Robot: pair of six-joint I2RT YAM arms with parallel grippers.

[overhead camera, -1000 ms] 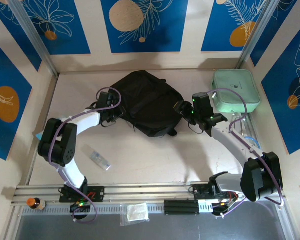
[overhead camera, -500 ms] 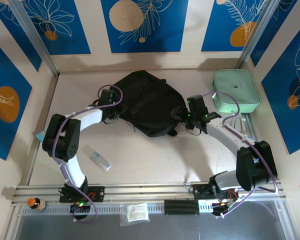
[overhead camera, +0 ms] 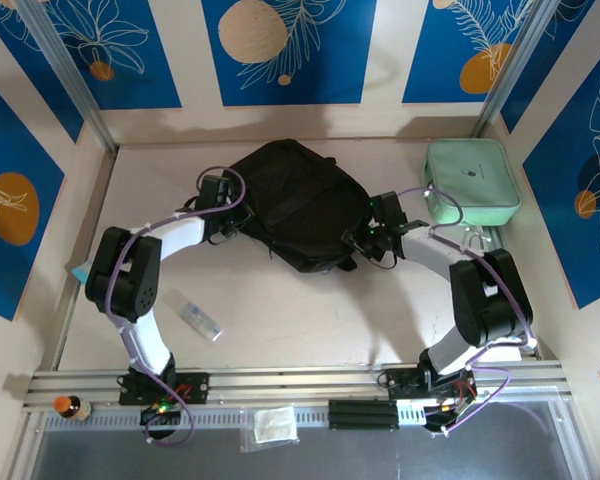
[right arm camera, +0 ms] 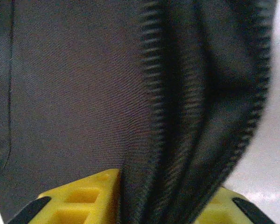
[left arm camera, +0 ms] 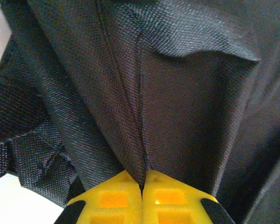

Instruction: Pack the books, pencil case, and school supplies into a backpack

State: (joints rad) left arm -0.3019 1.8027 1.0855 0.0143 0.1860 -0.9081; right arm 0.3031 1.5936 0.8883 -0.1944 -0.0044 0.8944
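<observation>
We hold the backpack [overhead camera: 298, 205] by both sides.
It lies flat on the far middle of the desk [overhead camera: 310, 320]. Our left fingers [left arm camera: 114, 198] are pressed together on a thin fold of its black cloth at the left edge. Our right fingers [right arm camera: 79, 198] clamp a thicker bunch of cloth with a zip running through it at the right edge, so they stand a little apart. The clear box [overhead camera: 199, 320] lies on the desk nearer the left arm, well apart from the backpack. The green case [overhead camera: 472, 180] sits far right.
</observation>
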